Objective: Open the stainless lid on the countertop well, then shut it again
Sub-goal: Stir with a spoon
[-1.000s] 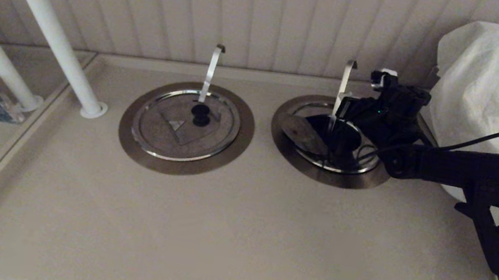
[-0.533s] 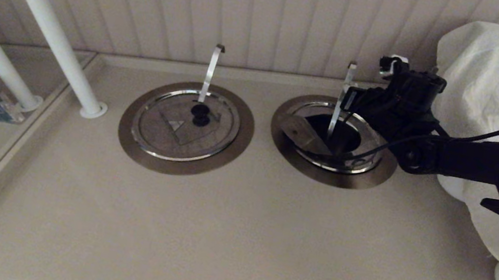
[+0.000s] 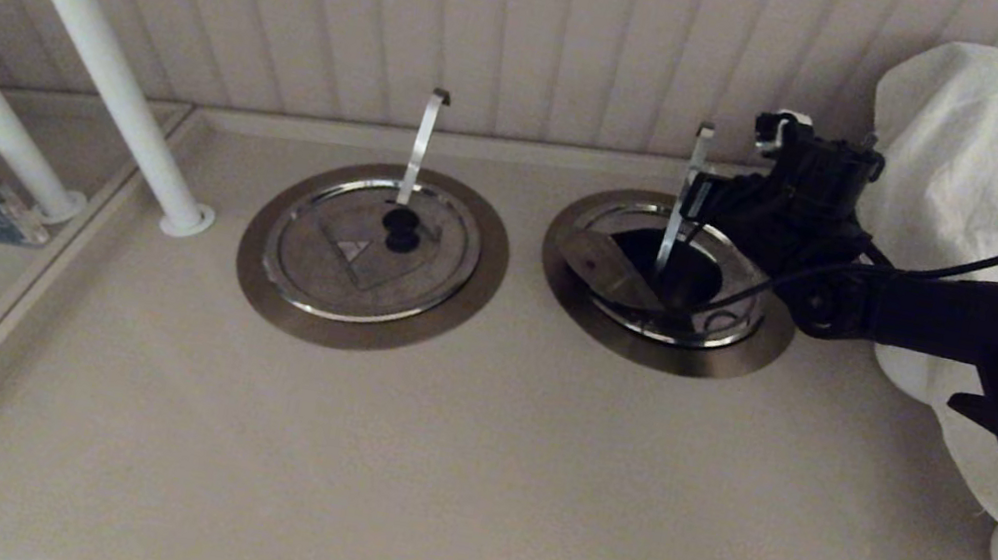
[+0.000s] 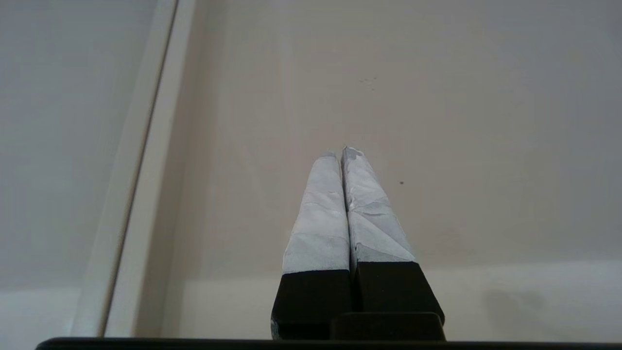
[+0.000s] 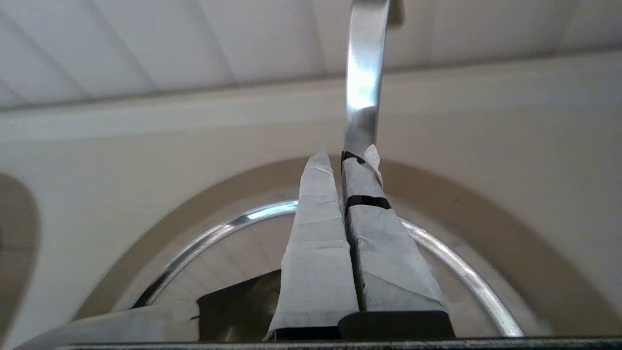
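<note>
My right gripper (image 5: 342, 160) jaws pressed together, empty, lifted off the lid (image 3: 608, 266).
Wedge now folded open; closing comes next.

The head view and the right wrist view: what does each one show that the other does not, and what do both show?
Only the head view shows the second lid lying flat and closed, the white poles and the white cloth. Only the right wrist view shows the right pincer with its taped fingers pressed together. Both show the utensil handle standing upright and the steel ring of the countertop well, with the stainless lid partly open.
</note>
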### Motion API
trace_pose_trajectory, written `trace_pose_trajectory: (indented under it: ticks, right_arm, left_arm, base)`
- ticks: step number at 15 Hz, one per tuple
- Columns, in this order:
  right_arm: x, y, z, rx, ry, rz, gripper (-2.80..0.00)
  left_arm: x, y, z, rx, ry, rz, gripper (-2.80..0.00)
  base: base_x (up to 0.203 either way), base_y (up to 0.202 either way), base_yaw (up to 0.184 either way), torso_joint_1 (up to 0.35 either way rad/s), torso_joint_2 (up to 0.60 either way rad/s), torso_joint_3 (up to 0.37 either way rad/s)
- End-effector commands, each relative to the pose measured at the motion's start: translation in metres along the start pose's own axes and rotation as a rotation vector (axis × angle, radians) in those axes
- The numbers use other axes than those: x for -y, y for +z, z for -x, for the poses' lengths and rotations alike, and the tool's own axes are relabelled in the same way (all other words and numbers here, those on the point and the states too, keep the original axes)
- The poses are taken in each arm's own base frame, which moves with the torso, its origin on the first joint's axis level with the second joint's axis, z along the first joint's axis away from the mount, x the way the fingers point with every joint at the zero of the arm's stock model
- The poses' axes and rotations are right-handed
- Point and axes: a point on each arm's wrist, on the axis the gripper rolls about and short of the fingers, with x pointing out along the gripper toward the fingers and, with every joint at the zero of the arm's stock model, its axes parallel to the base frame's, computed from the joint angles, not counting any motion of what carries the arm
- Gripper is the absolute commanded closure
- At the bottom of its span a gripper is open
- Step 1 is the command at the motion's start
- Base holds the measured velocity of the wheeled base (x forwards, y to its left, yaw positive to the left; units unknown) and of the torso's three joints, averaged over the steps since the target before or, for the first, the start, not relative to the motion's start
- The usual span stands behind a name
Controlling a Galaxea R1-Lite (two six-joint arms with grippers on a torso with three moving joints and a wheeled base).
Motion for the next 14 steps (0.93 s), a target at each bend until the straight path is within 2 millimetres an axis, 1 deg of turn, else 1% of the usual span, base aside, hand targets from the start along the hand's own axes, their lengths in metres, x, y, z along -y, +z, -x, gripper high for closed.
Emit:
trace_pose_trajectory:
  ticks: [1, 2, 4, 6, 11, 14]
  right_arm:
    - [0.004, -0.012, -0.007, -0.038, -0.015, 0.001, 0.00]
    - [0.003, -0.010, -0.006, -0.041, -0.013, 0.005, -2.80]
    - [0.001, -0.008, -0.006, -0.034, 0.024, 0.019, -2.80]
    - [-0.001, -0.009, -0.007, -0.037, 0.049, 0.018, -2.80]
    - [0.010, -0.019, -0.012, -0.045, 0.054, 0.021, -2.80]
    - [0.012, -0.027, -0.014, -0.057, 0.054, 0.027, -2.80]
  left_arm:
    - [0.000, 0.000, 0.000, 0.000, 0.000, 0.000, 0.00]
    - [0.000, 0.000, 0.000, 0.000, 0.001, 0.000, 0.00]
    - [0.000, 0.000, 0.000, -0.001, 0.001, 0.000, 0.00]
    - [0.000, 0.000, 0.000, -0.001, 0.001, 0.000, 0.00]
    - [0.000, 0.000, 0.000, 0.000, -0.001, 0.000, 0.00]
    - [0.000, 0.000, 0.000, 0.001, 0.000, 0.000, 0.00]
  base:
    - [0.000, 0.000, 0.000, 0.000, 0.00, 0.000]
    - [0.000, 0.000, 0.000, 0.000, 0.00, 0.000]
    - [0.000, 0.000, 0.000, 0.000, 0.00, 0.000]
    - [0.000, 0.000, 0.000, 0.000, 0.00, 0.000]
    - [0.000, 0.000, 0.000, 0.000, 0.00, 0.000]
    - [0.000, 0.000, 0.000, 0.000, 0.00, 0.000]
